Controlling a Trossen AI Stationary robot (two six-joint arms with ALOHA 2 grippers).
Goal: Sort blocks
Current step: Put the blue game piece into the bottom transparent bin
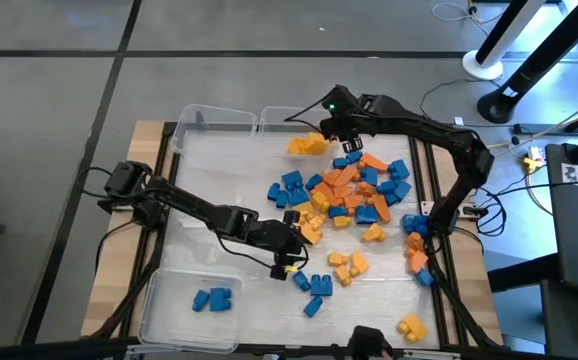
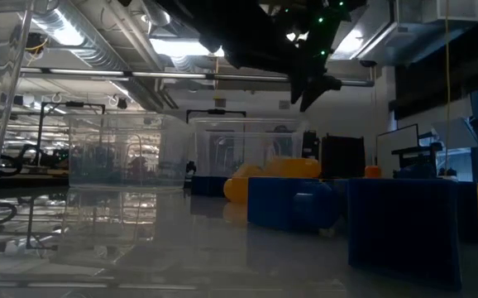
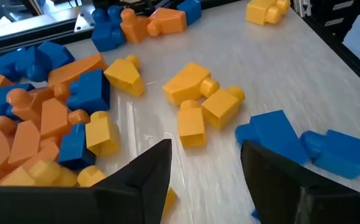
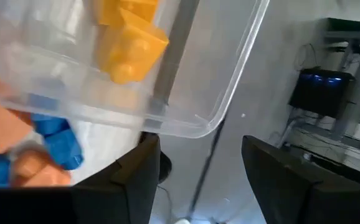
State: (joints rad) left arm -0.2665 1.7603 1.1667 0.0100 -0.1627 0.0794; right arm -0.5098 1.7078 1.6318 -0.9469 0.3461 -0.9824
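Blue, orange and yellow blocks lie heaped on the table's middle. My left gripper hovers at the heap's near-left edge and stands open over bare table. A yellow block lies there, partly hidden below one finger. Three yellow blocks and two blue ones lie just ahead of it. My right gripper hangs open above the right corner of the far clear bin. That bin holds yellow blocks.
A second clear bin stands at the far left. A third at the near left holds blue blocks. Stray blocks lie along the right rail, and a yellow one sits near the front edge.
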